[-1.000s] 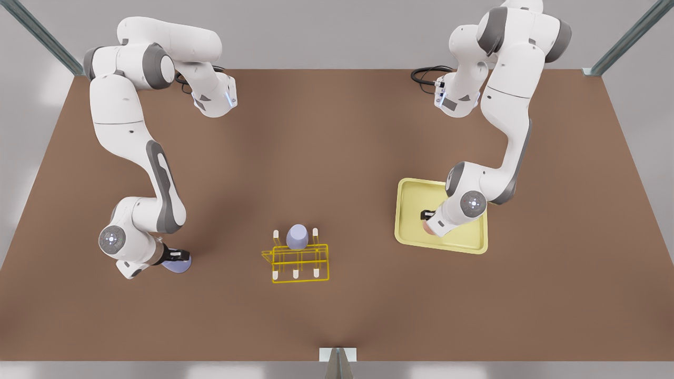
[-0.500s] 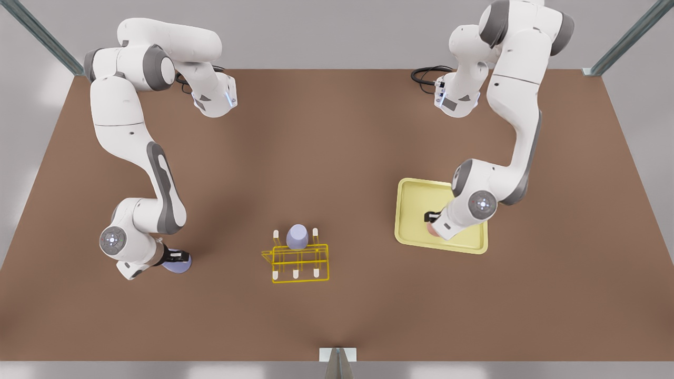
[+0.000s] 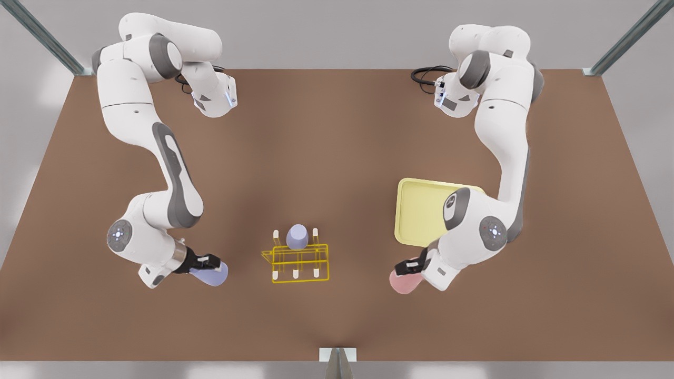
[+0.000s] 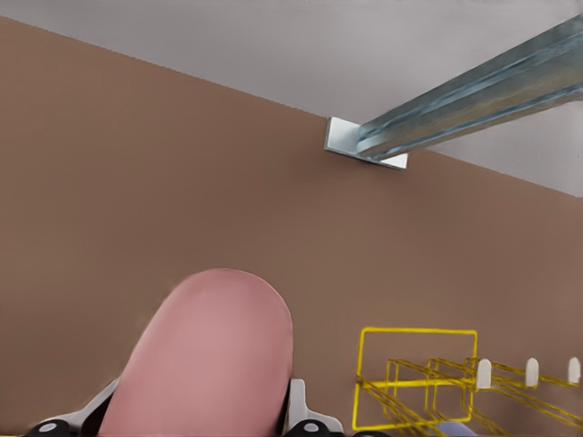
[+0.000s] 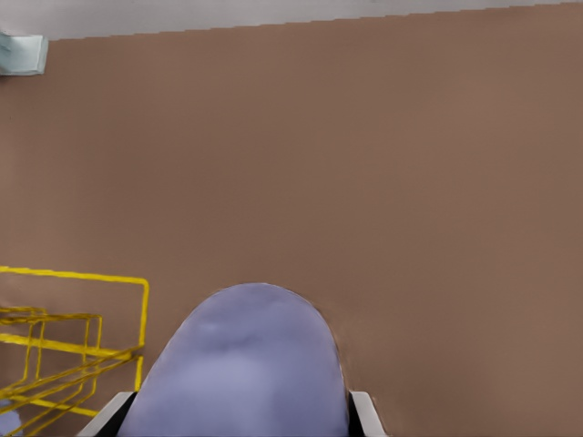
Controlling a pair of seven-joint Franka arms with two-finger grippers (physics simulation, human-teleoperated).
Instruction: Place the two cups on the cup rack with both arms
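The pink cup (image 3: 404,283) hangs just off the near corner of the tray, and my left gripper (image 3: 408,267) is shut on it, at the front view's right. In the left wrist view the pink cup (image 4: 209,355) sits between the fingers (image 4: 297,410), with the yellow cup rack (image 4: 419,382) off to one side. My right gripper (image 3: 208,261) is shut on the lavender-blue cup (image 3: 211,275), at the front view's left. The right wrist view has this cup (image 5: 246,364) close up and the rack (image 5: 73,346) beyond. The rack (image 3: 300,263) stands between the two grippers.
Another lavender-blue cup (image 3: 297,237) sits upside down on a back peg of the rack. A pale-yellow tray (image 3: 416,210) lies behind the left gripper, partly under that arm. The brown table (image 3: 337,147) stretches wide behind the rack.
The left gripper carried the pink cup off the tray toward the near edge and the rack. The right gripper moved the lavender-blue cup closer to the rack.
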